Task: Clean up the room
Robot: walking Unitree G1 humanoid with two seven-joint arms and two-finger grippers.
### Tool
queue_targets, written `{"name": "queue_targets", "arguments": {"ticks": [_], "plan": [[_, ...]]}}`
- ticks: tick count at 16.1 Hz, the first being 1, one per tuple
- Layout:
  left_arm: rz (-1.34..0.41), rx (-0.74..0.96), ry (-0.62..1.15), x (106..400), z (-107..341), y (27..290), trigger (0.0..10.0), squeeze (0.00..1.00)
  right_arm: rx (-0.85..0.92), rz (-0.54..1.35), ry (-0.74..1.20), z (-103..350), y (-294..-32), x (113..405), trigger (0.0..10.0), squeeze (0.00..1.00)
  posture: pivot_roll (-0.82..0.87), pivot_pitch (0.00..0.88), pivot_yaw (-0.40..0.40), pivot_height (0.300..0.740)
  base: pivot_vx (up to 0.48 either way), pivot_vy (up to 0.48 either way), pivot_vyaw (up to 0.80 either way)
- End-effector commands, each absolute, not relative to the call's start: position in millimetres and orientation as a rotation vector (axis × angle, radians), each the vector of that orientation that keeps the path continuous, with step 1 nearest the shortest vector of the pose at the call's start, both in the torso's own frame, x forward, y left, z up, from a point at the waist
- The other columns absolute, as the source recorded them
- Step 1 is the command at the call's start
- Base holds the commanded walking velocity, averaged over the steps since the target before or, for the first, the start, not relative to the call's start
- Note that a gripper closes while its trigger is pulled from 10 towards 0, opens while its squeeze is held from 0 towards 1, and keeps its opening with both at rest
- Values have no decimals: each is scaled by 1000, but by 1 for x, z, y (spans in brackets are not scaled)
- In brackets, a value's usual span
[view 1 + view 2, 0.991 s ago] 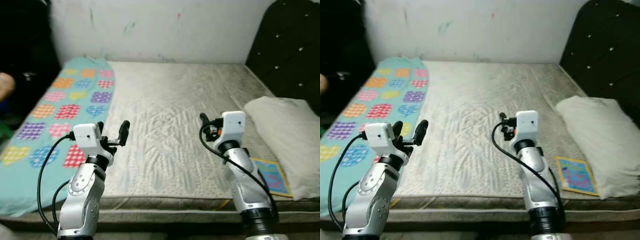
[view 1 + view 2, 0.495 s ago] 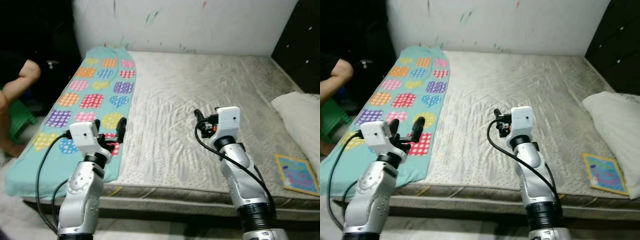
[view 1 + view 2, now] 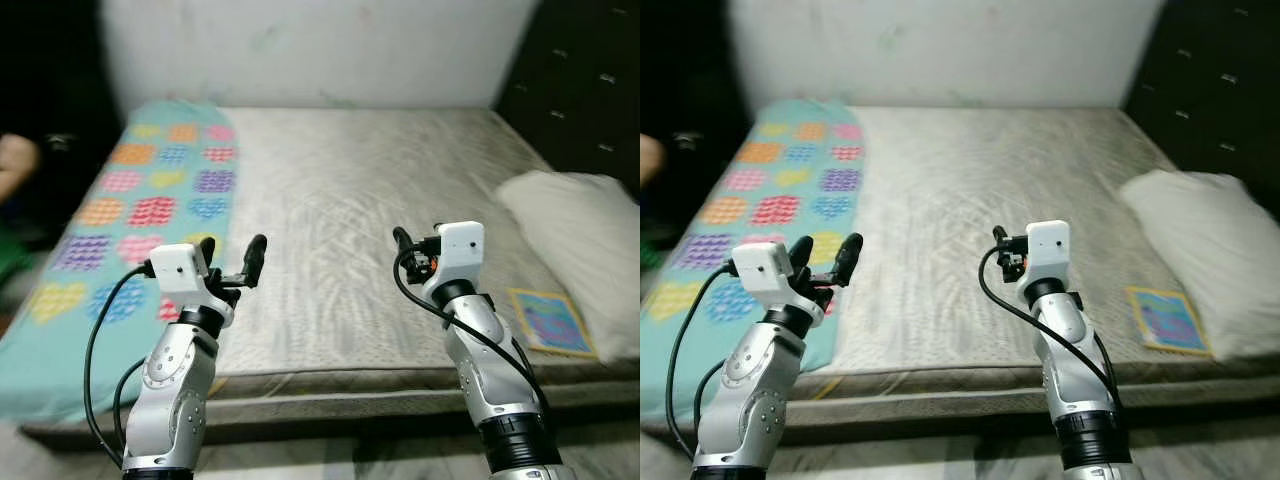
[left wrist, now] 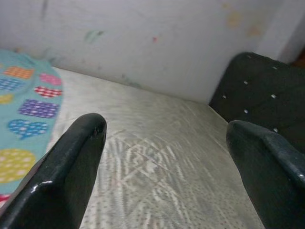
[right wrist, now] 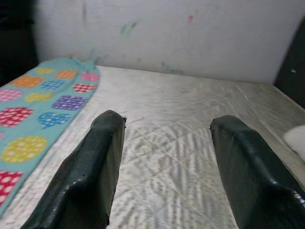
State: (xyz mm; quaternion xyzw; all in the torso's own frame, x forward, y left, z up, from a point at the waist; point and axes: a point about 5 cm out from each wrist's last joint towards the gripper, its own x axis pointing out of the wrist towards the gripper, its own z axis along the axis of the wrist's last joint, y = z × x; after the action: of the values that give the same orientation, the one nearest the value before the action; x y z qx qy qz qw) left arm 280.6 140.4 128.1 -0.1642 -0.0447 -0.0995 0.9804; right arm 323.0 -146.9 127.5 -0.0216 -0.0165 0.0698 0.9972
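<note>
The robot stands at a long side of the bed (image 3: pixel 350 190), both arms raised over the mattress rim, and this looks like the approach step of tidying: nothing is grasped yet and no item has been singled out. The left tool (image 3: pixel 232 262) hangs over the near left part of the mattress with its 2 fingers spread wide and empty; the right tool (image 3: pixel 408 243) is held near the middle of the near edge, likewise parted wide with nothing between the fingers, as the right wrist view shows. The likely candidates lie apart from both tools: the turquoise blanket with coloured hearts (image 3: pixel 120 215) runs along the left side of the bed, its near part just beside and below the left tool, while the picture book (image 3: pixel 548 322) lies flat near the right front corner, touching the white pillow (image 3: pixel 575 240) and well to the right of the right tool. My guess is the next move calls for choosing 1 of these and reaching down to it.
</note>
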Motion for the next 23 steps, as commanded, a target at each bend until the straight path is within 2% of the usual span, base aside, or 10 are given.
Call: {"name": "queue_targets", "arguments": {"ticks": [1,10,15,23], "plan": [[-225,-326,-107,280,132,138,10000,0,-45,138,-38,130,-149,323,10000,0,-85,0,-2,740,375,0,0],[-229,-317,-92,280,131,138,10000,0,-55,125,-31,127,-152,323,10000,0,-81,0,4,740,371,0,0],[-175,-342,-59,283,127,140,10000,0,-58,118,-29,126,-155,323,10000,0,-82,0,4,740,0,0,0],[-164,-362,-57,284,129,141,10000,0,-51,123,-25,127,-153,324,10000,0,-85,0,-1,740,0,480,0]]}}
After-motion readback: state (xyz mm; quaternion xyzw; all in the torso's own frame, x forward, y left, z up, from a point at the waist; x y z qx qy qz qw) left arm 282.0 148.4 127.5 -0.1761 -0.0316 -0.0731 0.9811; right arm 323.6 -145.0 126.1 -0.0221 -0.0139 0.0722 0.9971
